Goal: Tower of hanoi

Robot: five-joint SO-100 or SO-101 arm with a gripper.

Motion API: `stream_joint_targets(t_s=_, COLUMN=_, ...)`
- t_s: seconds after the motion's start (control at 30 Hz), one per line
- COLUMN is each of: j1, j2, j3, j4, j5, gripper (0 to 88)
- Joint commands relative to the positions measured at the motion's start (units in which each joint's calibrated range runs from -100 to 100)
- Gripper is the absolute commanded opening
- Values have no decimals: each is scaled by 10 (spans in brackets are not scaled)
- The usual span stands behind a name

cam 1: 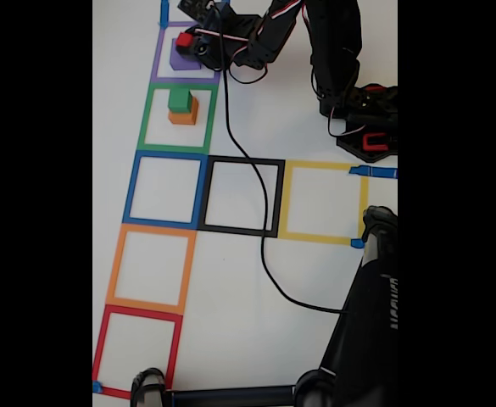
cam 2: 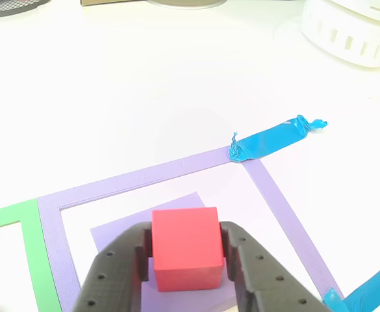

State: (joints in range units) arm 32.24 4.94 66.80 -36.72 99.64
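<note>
Clenched on a small red cube (cam 2: 185, 247), the black tool (cam 2: 185, 276), one finger (cam 2: 118, 273) pressed to each side, directly over a larger purple block (cam 2: 112, 237) inside the purple taped square (cam 2: 144, 177). In the fixed view, next square green (cam 1: 178, 119), holding a green cube (cam 1: 180, 99) stacked on an orange block (cam 1: 183, 114). Farther along the white bench (cam 1: 315, 102): blue (cam 1: 164, 189), orange, red, black (cam 1: 241, 197) and yellow squares. Black cable (cam 1: 264, 254) trailing across. Blue tape strip (cam 2: 274, 140) at the purple corner. Legible writing: "NEEWER" on the black stand's leg.
</note>
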Motion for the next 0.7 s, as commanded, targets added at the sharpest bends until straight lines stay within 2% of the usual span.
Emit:
stream_joint_targets(t_s=0.0, j1=-8, j2=-45, j3=-15, j4=39, j5=4, gripper=11)
stream_joint_targets(t_s=0.1, j1=-14, j2=-111, j3=-26, j4=140, j5=4, gripper=9)
stream_joint_targets(t_s=0.33, j1=-34, j2=-289, j3=-113, j4=478, j5=4, gripper=6)
stream_joint_targets(t_s=0.57, j1=-72, j2=-386, j3=-321, j4=865, j5=4, gripper=6)
stream_joint_targets(t_s=0.67, j1=-106, j2=-399, j3=-423, j4=996, j5=4, gripper=6)
